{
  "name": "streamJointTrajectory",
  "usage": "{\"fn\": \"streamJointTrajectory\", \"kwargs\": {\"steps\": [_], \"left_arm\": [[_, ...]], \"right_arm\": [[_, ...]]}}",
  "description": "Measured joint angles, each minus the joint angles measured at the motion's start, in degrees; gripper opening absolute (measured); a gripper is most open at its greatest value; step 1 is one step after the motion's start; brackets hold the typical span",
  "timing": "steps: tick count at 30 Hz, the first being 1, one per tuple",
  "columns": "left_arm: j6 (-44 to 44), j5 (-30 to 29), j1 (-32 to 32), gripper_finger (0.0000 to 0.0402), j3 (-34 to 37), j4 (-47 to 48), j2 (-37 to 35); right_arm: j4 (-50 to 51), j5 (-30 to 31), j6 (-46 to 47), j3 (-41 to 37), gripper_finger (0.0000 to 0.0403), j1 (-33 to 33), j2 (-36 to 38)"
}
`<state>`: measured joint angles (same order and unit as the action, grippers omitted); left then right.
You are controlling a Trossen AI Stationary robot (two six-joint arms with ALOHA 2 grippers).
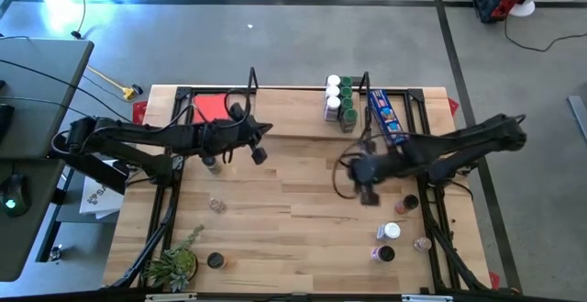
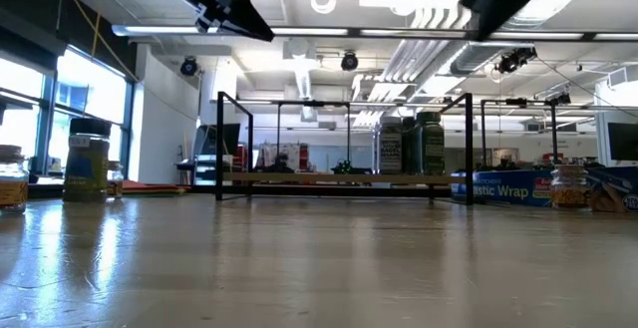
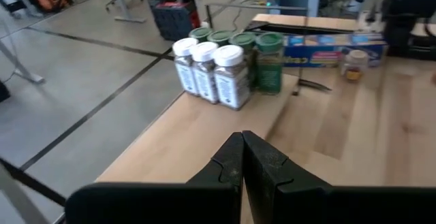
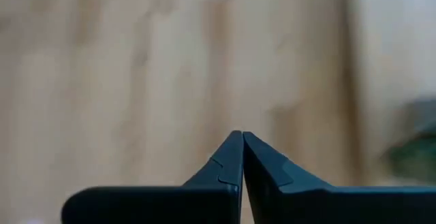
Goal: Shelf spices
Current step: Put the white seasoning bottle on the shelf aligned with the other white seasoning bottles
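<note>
A cluster of spice jars (image 1: 338,101), some white-capped and some green-capped, stands packed together on the shelf (image 1: 293,109), a narrow light-wood board between black wire uprights along the far edge of the desk (image 1: 293,229). A long blue box (image 1: 386,118) lies just beside them. Other jars remain loose on the desk: several near the right front corner (image 1: 390,233), one by the small green plant (image 1: 174,265), and one in the left middle (image 1: 217,206). The left claw (image 3: 242,157), fingers pressed together and holding nothing, hovers over the shelf's left part, facing the jars. The right claw (image 4: 242,157), also closed and empty, hangs above bare wood right of centre. To do the next pick well, a claw should probably open before descending, straddle one loose jar upright, and set it beside the cluster without knocking its neighbours.
</note>
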<state>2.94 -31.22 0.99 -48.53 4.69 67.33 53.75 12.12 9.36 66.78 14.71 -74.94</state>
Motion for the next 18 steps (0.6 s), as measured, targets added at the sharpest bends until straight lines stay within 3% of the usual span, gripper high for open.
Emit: {"fn": "streamJointTrajectory", "kwargs": {"steps": [4, 7, 12, 18], "left_arm": [[1.30, -1.85, -2.37, 0.0000, 0.00, -0.33, 0.04], [1.97, -3.00, -3.59, 0.0000, 0.00, -0.43, 0.97], [1.89, -3.09, -3.91, 0.0000, -0.02, -4.51, 5.39], [-0.73, -2.97, -3.91, 0.0000, -0.02, -8.50, 12.67]], "right_arm": [[9.59, -7.60, 17.27, -0.02, 0.0021, 5.46, 2.07], [13.15, -15.41, 30.68, -0.11, 0.0060, 8.42, 2.08], [14.41, -22.97, 52.94, -0.11, 0.0164, 13.73, 2.08], [14.16, -25.68, 80.43, -0.11, 0.0290, 19.65, 2.05]]}}
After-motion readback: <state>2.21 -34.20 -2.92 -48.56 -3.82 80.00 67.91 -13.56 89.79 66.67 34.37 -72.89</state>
